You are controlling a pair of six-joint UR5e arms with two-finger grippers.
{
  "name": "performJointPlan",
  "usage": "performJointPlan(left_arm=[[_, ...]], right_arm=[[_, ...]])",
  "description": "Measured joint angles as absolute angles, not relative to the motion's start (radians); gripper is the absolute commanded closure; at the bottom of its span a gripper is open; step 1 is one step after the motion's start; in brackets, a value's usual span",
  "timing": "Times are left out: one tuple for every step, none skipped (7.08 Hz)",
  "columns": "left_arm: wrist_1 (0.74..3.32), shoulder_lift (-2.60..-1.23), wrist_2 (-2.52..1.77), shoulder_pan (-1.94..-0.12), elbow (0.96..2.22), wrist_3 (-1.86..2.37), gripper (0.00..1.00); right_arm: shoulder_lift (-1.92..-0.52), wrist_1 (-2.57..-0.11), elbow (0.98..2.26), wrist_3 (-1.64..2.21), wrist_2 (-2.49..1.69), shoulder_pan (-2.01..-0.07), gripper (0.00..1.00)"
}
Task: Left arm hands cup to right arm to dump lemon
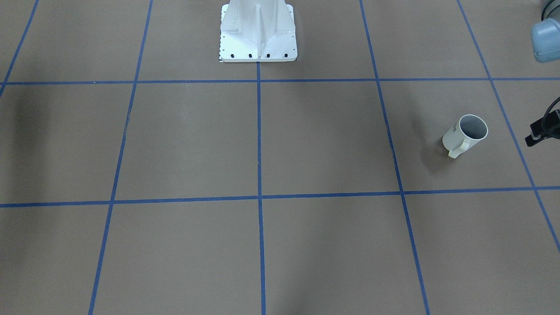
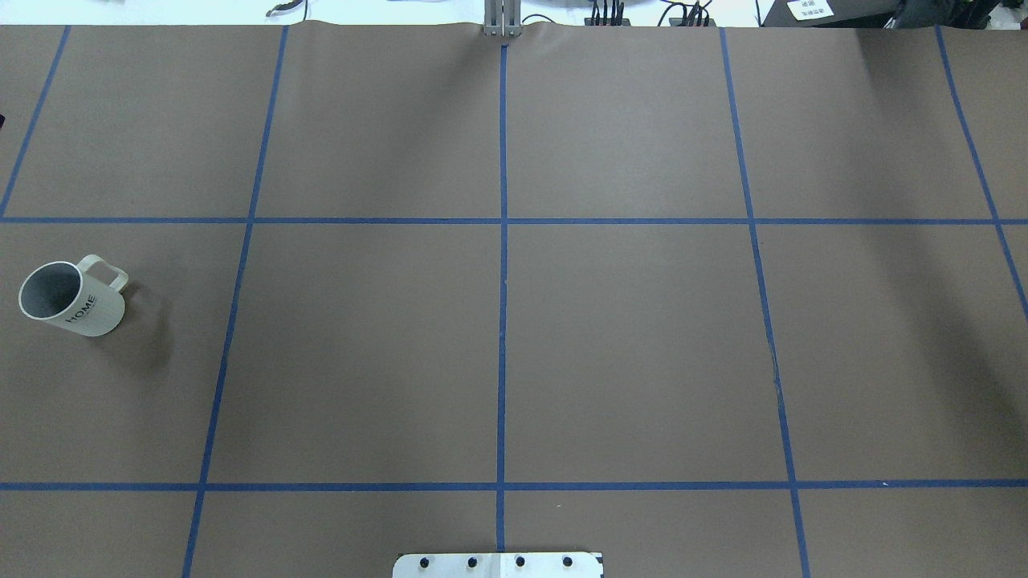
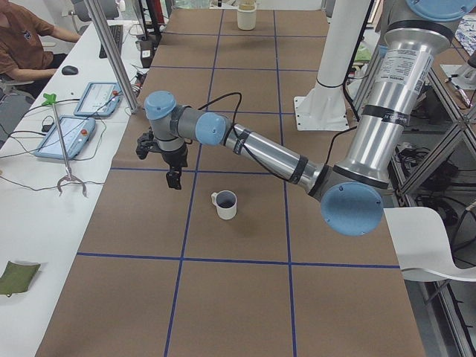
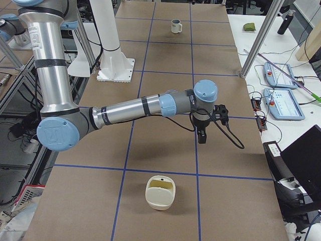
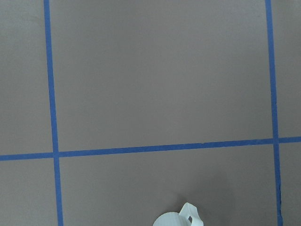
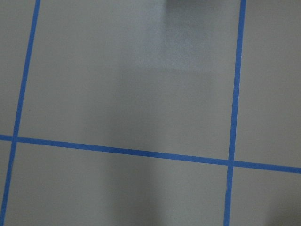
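Observation:
The cup (image 2: pixel 72 299), an off-white mug with dark lettering and one handle, stands upright at the table's left end; it also shows as cup (image 1: pixel 466 133), cup (image 3: pixel 225 204), far cup (image 4: pixel 175 25) and, at the bottom edge of the left wrist view, cup (image 5: pixel 181 219). The lemon is hidden or out of view. My left gripper (image 3: pixel 173 181) hangs above the table, beside the cup and apart from it; I cannot tell if it is open. My right gripper (image 4: pixel 202 138) hangs over bare table at the other end, and I cannot tell its state either.
A cream, rounded container (image 4: pixel 160 192) sits near the table's right end. The white robot base (image 1: pixel 258 33) stands at the middle of the robot's side. A side table holds tablets (image 3: pixel 74 134), and a person (image 3: pixel 22 44) sits there. Blue tape lines grid the brown tabletop.

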State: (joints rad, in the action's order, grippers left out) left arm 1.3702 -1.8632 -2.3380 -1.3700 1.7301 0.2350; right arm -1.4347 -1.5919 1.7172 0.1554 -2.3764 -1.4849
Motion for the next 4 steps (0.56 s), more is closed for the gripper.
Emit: performJointPlan(left_arm=[[1.371, -1.865, -2.336, -1.37, 1.739, 0.235, 0.0], [1.37, -1.866, -2.336, -1.37, 1.748, 0.235, 0.0], [1.369, -1.868, -2.336, -1.37, 1.757, 0.235, 0.0], [1.37, -1.869, -2.336, -1.369, 1.764, 0.235, 0.0]], right_arm=[[-1.428, -1.593, 1.727, 0.157, -2.385, -1.482, 0.0], [-1.424, -1.592, 1.727, 0.158, -2.388, -1.478, 0.0], [-1.421, -1.592, 1.726, 0.159, -2.389, -1.475, 0.0], [-1.42, -1.591, 1.728, 0.159, -2.39, -1.475, 0.0]])
